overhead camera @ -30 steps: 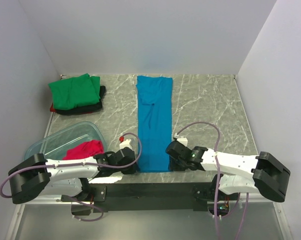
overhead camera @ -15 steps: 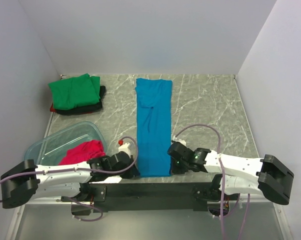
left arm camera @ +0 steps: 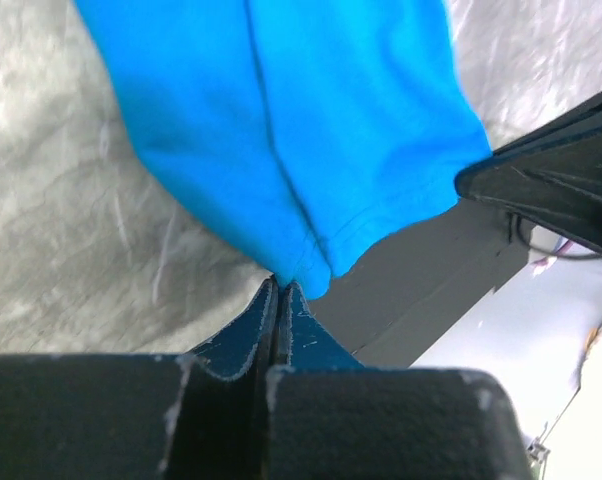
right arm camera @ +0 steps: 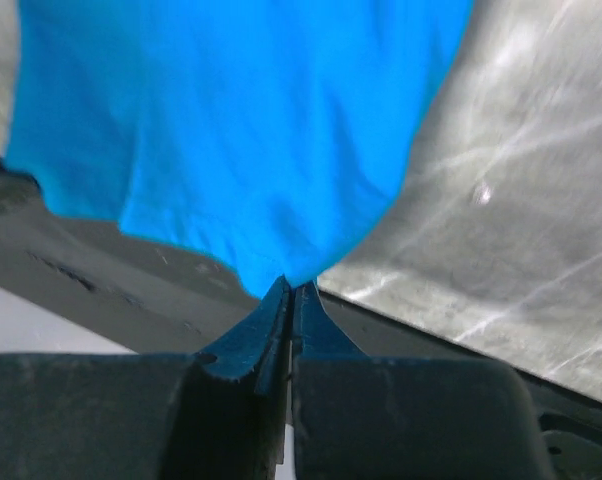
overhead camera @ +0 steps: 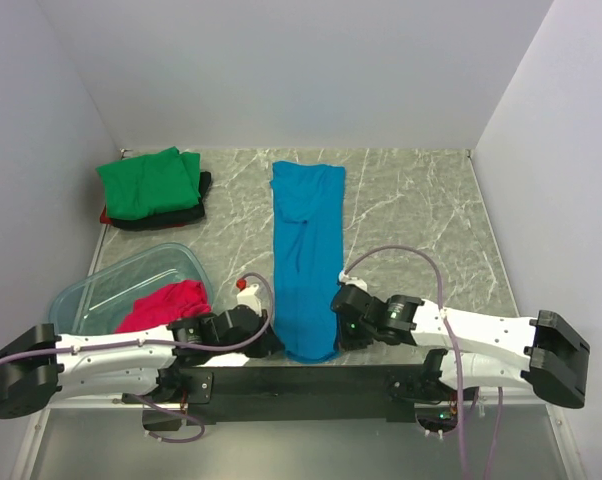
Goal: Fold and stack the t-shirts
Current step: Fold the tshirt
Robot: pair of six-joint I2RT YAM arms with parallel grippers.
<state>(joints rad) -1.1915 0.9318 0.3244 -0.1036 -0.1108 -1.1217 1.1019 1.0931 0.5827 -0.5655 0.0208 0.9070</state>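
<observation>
The blue t-shirt (overhead camera: 306,240) lies on the bench (overhead camera: 411,210) as 1 long strip. In the top view it runs from 12 o'clock down to 6 o'clock. Its near end sits right at the bench edge at 6 o'clock. The left end effector (left arm camera: 281,292) is clenched on the near left corner of the cloth. The right end effector (right arm camera: 289,285) is clenched on the near right corner. Both arms are just as near, 1 on each side. The rest of the shirt lies toward 12 o'clock from them, so I think the fold needs both to carry the near end that way, side by side. The green t-shirt (overhead camera: 151,182) sits folded at 10 o'clock. The red t-shirt (overhead camera: 169,300) is in the clear bin (overhead camera: 96,285) at 8 o'clock.
</observation>
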